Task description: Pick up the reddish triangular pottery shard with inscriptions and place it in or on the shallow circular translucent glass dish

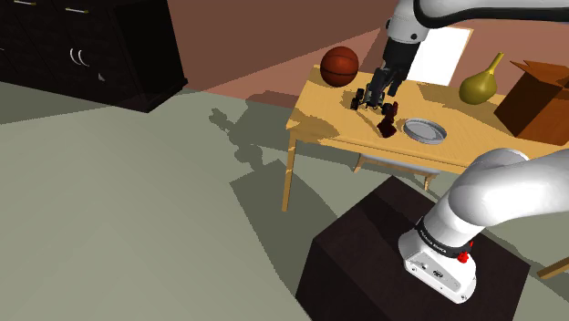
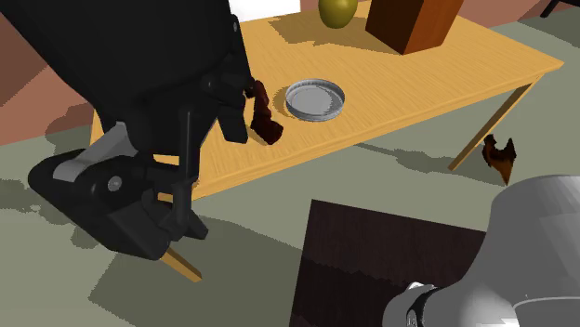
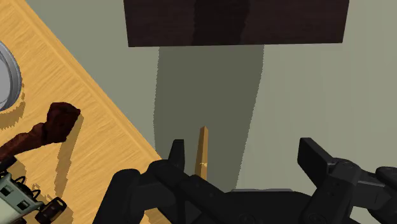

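Currently in the approach step, grasp not yet made. Hand (image 3: 245, 154) is empty, its fingers (image 3: 177, 154) standing well apart with nothing between them; through the gap the wrist view looks past the worktop (image 3: 95, 137) edge to the grey floor (image 3: 286, 95), a wooden leg (image 3: 203, 151) and the dark stand (image 3: 235, 22). The dark reddish shard (image 3: 58, 121) rests on the worktop off to one side of the fingers, not between them and not touched. In the second exterior view the shard (image 2: 265, 113) appears propped up on edge, though I cannot tell its exact lean, just beside the shallow round dish (image 2: 315, 98) and apart from it. Shoulder view agrees: shard (image 1: 390, 124) near the front edge, dish (image 1: 426, 131) next to it. A small wheeled toy (image 3: 22, 198) sits close to the shard on the side away from the dish. Judgement: the hand is out of line with the target. Next move calls for a sideways shift inboard until the fingers straddle the shard, then descent and closing, clear of the toy. Transfer to the dish afterwards should be short.
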